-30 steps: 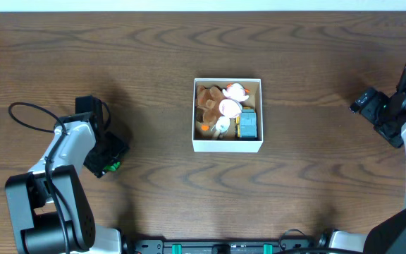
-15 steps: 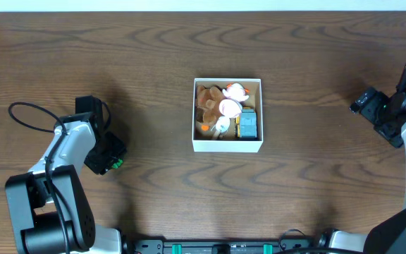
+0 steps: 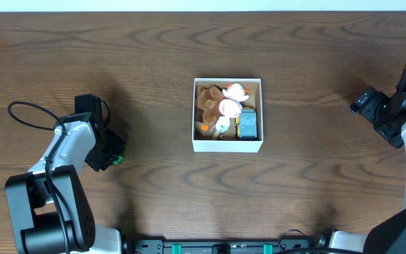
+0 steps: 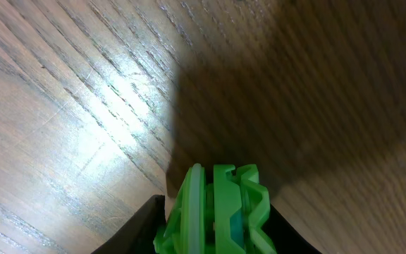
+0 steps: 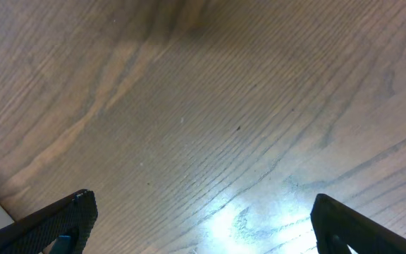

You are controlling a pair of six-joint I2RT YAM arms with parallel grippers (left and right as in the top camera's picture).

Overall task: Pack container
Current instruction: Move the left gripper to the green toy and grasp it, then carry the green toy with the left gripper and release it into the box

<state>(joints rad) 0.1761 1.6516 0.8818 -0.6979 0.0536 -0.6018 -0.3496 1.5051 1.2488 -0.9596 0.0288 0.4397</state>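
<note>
Dark grained wood table (image 3: 316, 183), seen from above: the white-walled cardboard container (image 3: 228, 146) sat mid-table, holding a brown plush (image 3: 206, 104), a white-and-orange toy (image 3: 230, 107) and a blue-grey block (image 3: 247, 125). My left pincer (image 3: 111, 154) and right pincer (image 3: 366, 104) were well apart from it. Left wrist: black fingers closed on a ribbed green object. Right wrist: black fingers (image 5: 62, 220) spread wide.

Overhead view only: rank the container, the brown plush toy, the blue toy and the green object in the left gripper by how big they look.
1. container, clearly largest
2. brown plush toy, partly covered by other toys
3. blue toy, somewhat smaller than the plush's visible part
4. green object in the left gripper, smallest
</note>
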